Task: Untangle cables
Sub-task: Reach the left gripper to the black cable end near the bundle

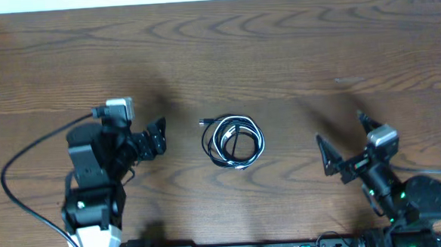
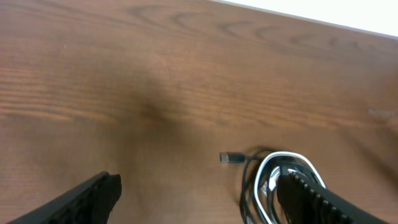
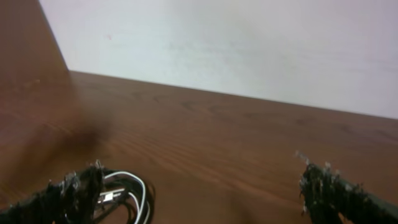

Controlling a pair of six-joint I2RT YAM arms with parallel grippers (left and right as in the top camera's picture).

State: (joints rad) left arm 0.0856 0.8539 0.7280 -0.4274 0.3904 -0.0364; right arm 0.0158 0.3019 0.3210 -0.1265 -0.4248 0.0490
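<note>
Showing white cable (image 1: pixel 259 139) and black cable (image 1: pixel 209 144) coiled together at centre of table (image 1: pixel 277 45) — left gripper (image 1: pixel 159 138) spread wide, holding nothing; right gripper (image 1: pixel 339 126) likewise wide and empty, each well apart from coil.

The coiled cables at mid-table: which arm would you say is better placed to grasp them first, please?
Probably the left: the left gripper, open, sits nearer the cables, and a plug end points toward it.
</note>
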